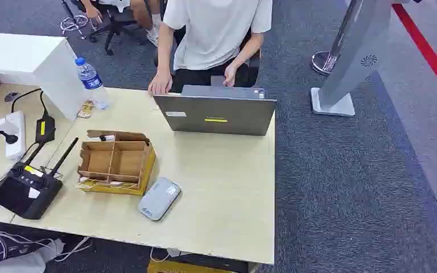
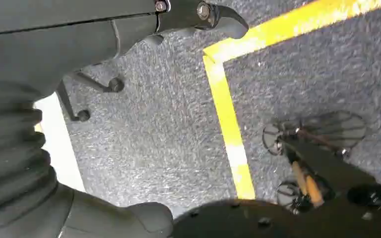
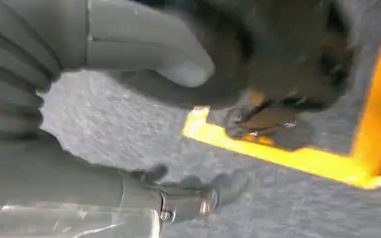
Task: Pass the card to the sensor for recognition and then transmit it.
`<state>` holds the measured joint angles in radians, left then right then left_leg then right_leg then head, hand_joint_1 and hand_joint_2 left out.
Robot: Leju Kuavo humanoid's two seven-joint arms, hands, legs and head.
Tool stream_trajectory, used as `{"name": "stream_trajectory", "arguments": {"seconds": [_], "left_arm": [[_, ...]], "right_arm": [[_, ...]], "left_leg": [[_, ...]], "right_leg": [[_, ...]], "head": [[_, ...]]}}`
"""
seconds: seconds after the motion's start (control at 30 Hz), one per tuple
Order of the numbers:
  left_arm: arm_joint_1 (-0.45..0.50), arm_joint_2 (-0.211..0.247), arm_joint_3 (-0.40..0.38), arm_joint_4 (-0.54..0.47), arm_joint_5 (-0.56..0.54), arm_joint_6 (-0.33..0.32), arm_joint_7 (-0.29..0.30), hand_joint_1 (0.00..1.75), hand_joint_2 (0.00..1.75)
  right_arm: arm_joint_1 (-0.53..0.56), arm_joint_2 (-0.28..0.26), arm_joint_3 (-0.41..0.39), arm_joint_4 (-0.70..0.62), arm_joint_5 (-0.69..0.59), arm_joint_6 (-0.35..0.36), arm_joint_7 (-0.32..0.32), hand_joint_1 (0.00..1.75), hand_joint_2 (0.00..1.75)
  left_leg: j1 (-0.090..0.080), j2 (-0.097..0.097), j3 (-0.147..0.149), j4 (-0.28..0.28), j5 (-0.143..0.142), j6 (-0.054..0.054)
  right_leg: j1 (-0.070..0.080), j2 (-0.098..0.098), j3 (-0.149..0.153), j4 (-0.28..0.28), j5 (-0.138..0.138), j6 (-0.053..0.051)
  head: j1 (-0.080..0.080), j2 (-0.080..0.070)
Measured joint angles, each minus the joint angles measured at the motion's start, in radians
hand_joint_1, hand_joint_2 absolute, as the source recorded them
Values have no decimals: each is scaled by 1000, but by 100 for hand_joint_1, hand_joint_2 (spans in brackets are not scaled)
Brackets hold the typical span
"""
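A rounded grey-white sensor pad (image 1: 159, 198) lies on the wooden table (image 1: 227, 187), just right of an open cardboard box (image 1: 116, 162) with several compartments. Small pale flat pieces (image 1: 100, 183) sit in the box's near slot; I cannot tell whether they are cards. In the left wrist view my left hand (image 2: 129, 124) hangs over grey carpet, with its thumb (image 2: 144, 218) and fingers (image 2: 218, 15) apart and nothing between them. My right hand (image 3: 129, 124) also hangs over the carpet, its thumb (image 3: 154, 49) apart from its fingers (image 3: 193, 193), holding nothing.
A person in a white shirt (image 1: 216, 34) sits behind an open laptop (image 1: 216, 114) at the table's far edge. A water bottle (image 1: 93, 82), a black remote controller and a power strip (image 1: 14, 133) stand on the left. A grey stand (image 1: 347, 62) rises at the right.
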<state>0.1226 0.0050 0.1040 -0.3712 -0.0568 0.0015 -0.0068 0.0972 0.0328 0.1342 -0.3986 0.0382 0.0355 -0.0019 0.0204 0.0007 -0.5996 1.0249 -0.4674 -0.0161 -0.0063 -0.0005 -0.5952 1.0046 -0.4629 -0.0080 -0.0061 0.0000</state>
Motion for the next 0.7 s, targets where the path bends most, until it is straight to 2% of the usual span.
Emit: {"name": "stream_trajectory", "arguments": {"seconds": [0.03,0.27,0.3,0.37,0.4,0.47,0.5,0.57,0.6,0.7], "left_arm": [[-3,0,17,0,-12,0,-3,0,175],[-31,0,161,0,-100,-2,-21,0,175],[-34,0,183,1,-112,-2,-25,0,0],[-43,0,223,2,-133,-2,-31,0,0],[-47,0,248,3,-146,-1,-36,0,175],[-58,1,297,7,-169,-1,-45,0,175],[-62,1,321,9,-179,-1,-50,0,0],[-70,1,373,13,-196,-5,-61,0,0],[-73,1,396,15,-205,-11,-69,0,175],[-86,0,472,23,-221,-32,-99,0,175]], "right_arm": [[-9,5,18,0,8,8,0,0,175],[-64,36,188,-5,63,40,-6,0,175],[-72,39,210,-8,72,41,-8,0,175],[-91,45,253,-11,82,48,-10,0,175],[-102,50,279,-14,88,62,-11,0,175],[-121,71,333,-18,94,86,-13,0,175],[-129,84,360,-19,101,94,-13,0,175],[-143,102,410,-22,108,108,-13,0,175],[-150,107,435,-23,108,114,-13,0,175],[-176,117,503,-24,121,133,-13,0,175]], "left_leg": [[0,0,0,0,0,0],[0,0,0,0,0,0],[0,0,0,0,0,0],[0,0,0,0,0,0],[0,0,0,0,0,0],[0,0,0,0,0,0],[0,0,0,0,0,0],[0,0,0,0,1,0],[0,0,0,0,1,0],[0,0,0,0,1,0]], "right_leg": [[0,0,0,0,0,0],[0,0,0,0,0,0],[0,1,0,0,0,0],[0,2,0,0,0,0],[0,1,0,0,0,0],[0,1,0,0,0,0],[0,1,0,0,0,0],[0,0,0,1,0,0],[0,0,0,1,0,0],[0,1,0,1,0,0]], "head": [[1,0],[1,0],[0,0],[0,0],[2,0],[2,0],[1,0],[1,0],[1,0],[1,0]]}}
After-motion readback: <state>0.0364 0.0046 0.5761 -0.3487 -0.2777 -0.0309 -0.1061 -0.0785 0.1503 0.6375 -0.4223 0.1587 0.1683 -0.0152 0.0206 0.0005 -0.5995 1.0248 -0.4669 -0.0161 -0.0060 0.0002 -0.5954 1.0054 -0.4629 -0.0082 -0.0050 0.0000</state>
